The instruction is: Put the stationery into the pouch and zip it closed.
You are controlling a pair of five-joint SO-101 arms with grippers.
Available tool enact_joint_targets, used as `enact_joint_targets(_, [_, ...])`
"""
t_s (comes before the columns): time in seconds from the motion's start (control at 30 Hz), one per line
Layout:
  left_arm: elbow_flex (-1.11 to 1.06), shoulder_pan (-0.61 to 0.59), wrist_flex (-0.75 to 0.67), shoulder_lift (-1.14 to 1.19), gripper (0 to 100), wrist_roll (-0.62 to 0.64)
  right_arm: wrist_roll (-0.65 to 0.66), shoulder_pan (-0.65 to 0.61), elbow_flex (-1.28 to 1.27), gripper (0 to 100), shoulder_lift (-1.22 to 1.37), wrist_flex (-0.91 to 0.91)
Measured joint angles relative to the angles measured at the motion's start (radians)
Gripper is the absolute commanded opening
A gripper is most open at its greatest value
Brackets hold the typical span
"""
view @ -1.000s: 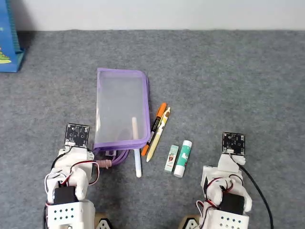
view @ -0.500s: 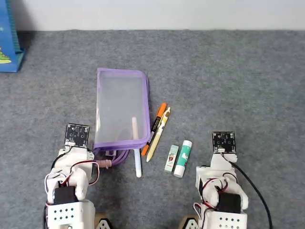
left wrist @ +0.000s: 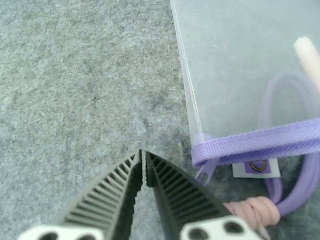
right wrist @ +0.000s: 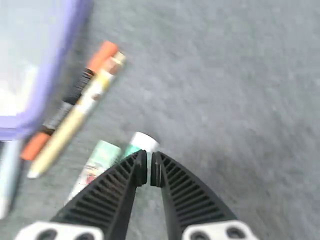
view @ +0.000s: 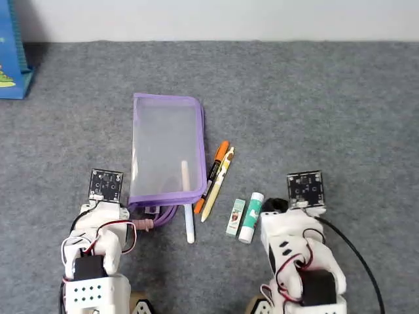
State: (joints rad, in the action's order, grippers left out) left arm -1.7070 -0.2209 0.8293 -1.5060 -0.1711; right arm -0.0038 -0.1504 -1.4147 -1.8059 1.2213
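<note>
- Purple-trimmed clear pouch (view: 163,147) lies flat on the grey counter (view: 314,104); white pen (view: 188,226) pokes out at its 6 o'clock end.
- Orange marker (view: 213,173) and yellow pen (view: 218,186) at pouch's 3 o'clock; glue stick (view: 251,216) at 4 o'clock.
- Left pincer (left wrist: 144,165) clenched, empty, by pouch's 7 o'clock corner.
- Right pincer (right wrist: 149,167) clenched, empty, near glue stick.
</note>
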Motion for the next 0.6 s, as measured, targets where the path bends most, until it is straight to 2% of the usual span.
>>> enact_joint_targets(0.13, [0.0, 0.0, 0.0, 0.0, 1, 0.0, -0.025, -0.106, 0.055, 3.1, -0.005, 0.0])
enact_joint_targets(0.27, [0.0, 0.009, 0.0, 0.0, 1, 0.0, -0.044, -0.123, 0.08, 3.1, -0.012, 0.0])
enact_joint_targets(0.37, [0.0, 0.069, 0.0, 0.0, 1, 0.0, -0.046, -0.127, 0.084, 3.1, 0.002, 0.0])
enact_joint_targets(0.5, [0.0, 0.141, 0.0, 0.0, 1, 0.0, -0.046, -0.155, 0.149, 3.1, 0.137, -0.008])
enact_joint_targets(0.6, [0.0, 0.143, 0.006, 0.0, 2, 0.0, -0.046, -0.196, 0.239, 3.1, 0.296, -0.012])
